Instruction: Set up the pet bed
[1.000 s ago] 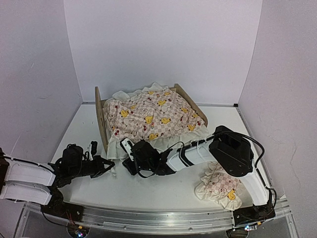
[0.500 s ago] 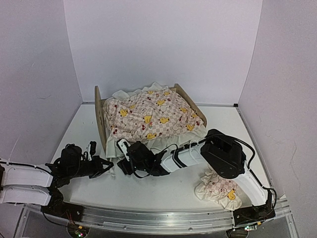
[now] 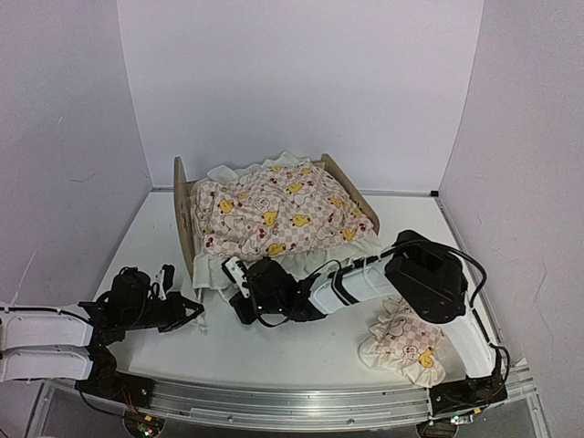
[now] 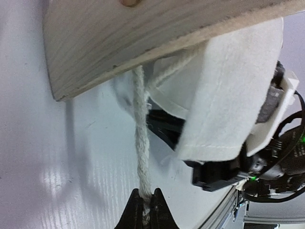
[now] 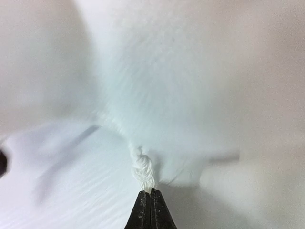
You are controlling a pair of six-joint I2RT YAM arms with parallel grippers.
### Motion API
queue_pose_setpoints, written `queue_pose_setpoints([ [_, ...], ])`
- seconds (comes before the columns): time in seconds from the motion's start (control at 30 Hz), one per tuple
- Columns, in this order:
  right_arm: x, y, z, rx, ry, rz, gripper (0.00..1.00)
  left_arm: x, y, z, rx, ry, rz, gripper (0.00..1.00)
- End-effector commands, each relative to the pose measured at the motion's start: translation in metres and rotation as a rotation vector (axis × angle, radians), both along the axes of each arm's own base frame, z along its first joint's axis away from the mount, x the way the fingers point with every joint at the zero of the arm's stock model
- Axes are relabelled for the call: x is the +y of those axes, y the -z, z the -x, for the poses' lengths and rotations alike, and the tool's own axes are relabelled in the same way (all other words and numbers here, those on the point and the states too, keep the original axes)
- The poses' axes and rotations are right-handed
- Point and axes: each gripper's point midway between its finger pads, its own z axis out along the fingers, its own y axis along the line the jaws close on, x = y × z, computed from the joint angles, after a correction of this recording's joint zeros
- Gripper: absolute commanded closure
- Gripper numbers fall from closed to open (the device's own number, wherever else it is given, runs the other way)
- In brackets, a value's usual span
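White table (image 3: 274, 360), white walls (image 3: 301, 82). The pet bed (image 3: 185, 214) lies far centre, lengthwise left to right. At its near-left corner the left gripper (image 4: 145, 204) clamps a cord (image 4: 141, 138), and the right gripper (image 5: 150, 200) pinches a cord tip (image 5: 143, 171).

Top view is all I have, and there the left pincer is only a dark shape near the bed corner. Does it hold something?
Observer: Yes. The left wrist view shows the left pincer shut on a white twisted cord.
Operator: Where does this cord go?
Observer: It runs up under the wood of the bed, beside a white cloth.
Operator: And the right pincer?
Observer: Its wrist view shows the right pincer shut, with a white cord end right at its tips. I cannot tell whether it is pinched.
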Motion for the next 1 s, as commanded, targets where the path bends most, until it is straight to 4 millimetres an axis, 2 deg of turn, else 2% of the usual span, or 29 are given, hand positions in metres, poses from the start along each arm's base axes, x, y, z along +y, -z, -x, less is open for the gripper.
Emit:
queue_pose_setpoints([
  [0.0,0.006,-0.085,0.04,0.186,-0.133,-0.206,1.0,0.015,-0.006,-0.012,-0.033,-0.062,-0.11,1.0],
  [0.17,0.017,-0.118,0.078,0.373,-0.287,-0.35,1.0,0.017,-0.003,-0.012,-0.02,-0.044,-0.165,1.0],
  [0.27,0.019,-0.146,0.086,0.392,-0.34,-0.42,1.0,0.013,0.002,-0.009,0.006,-0.015,-0.172,1.0],
  [0.4,0.018,-0.192,0.095,0.378,-0.414,-0.518,1.0,0.01,0.006,-0.005,0.025,0.004,-0.166,1.0],
  [0.53,0.018,-0.23,0.106,0.382,-0.498,-0.62,1.0,0.006,0.003,-0.004,0.008,0.017,-0.12,1.0],
  [0.63,0.02,-0.246,0.107,0.376,-0.521,-0.66,1.0,0.001,0.004,-0.003,0.017,0.037,-0.11,1.0],
  [0.83,0.019,-0.261,0.107,0.362,-0.533,-0.697,1.0,0.0,0.009,-0.002,0.026,0.05,-0.121,1.0],
  [0.97,0.02,-0.28,0.111,0.341,-0.577,-0.733,1.0,0.0,0.008,-0.003,0.021,0.048,-0.115,1.0],
])
